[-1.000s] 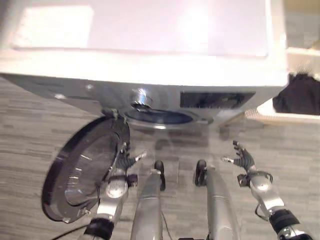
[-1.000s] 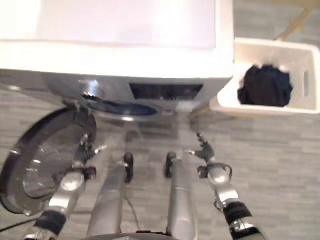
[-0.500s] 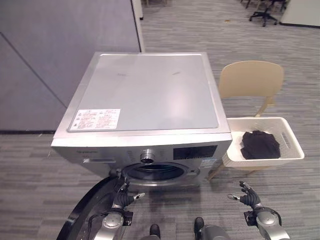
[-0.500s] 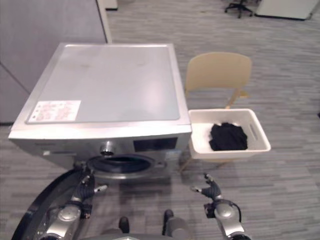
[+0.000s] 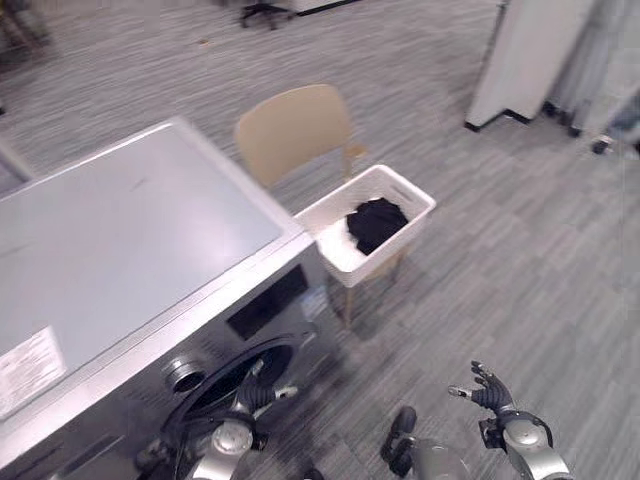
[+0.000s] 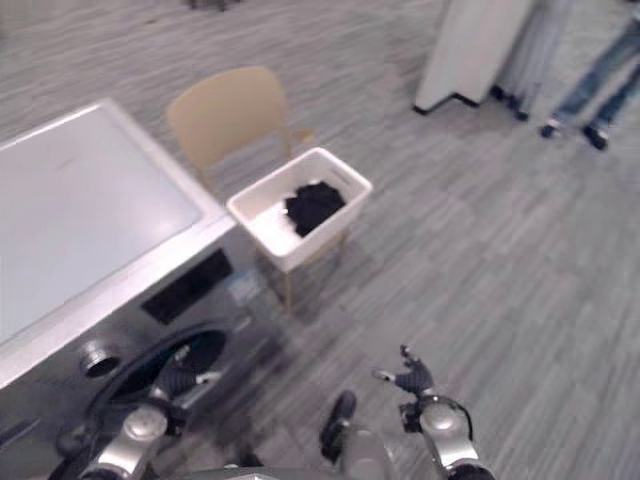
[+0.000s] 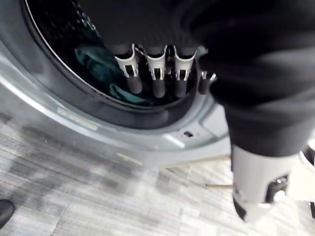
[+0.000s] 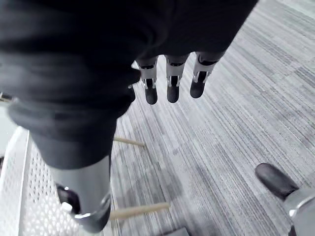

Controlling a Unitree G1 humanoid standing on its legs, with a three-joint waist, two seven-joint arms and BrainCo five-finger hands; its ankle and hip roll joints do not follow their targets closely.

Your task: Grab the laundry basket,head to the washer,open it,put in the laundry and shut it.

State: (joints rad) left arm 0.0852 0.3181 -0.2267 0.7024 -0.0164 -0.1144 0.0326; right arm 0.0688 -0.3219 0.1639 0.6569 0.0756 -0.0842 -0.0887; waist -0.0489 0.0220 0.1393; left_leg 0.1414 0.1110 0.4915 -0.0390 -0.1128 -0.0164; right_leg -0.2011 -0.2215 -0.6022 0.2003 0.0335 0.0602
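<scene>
Here, see the white basket (image 5: 411, 197) up on the seat of a tan chair (image 5: 293, 124), just beside the right flank of the washer (image 5: 120, 235) and well apart from both hands. Inside it, find one dark heap of laundry (image 5: 375, 223) bunched toward the end away from the washer, with bare white floor showing at the nearer end. Lower on the washer's front, note the round port (image 5: 235, 375) standing open; through the left wrist view, make out the dark drum (image 7: 59, 29) with a crumple of teal cloth (image 7: 96, 55) lying low in it. Place the left hand (image 5: 256, 393) right before that port, fingers (image 7: 153, 73) straight and spread, gripping nothing, close to the grey rim without clearly touching it. Place the right hand (image 5: 487, 393) low and to the right, over bare carpet (image 5: 480, 280), fingers (image 8: 170, 83) loosely extended and likewise empty. Past those fingers, spot the basket's perforated wall and the chair's wooden legs under it. To the right of the basket, count on a broad run of carpet, ending far off at a white partition (image 5: 525, 60). Beside that partition, in the right eye view, notice a person's legs (image 6: 600, 80).
</scene>
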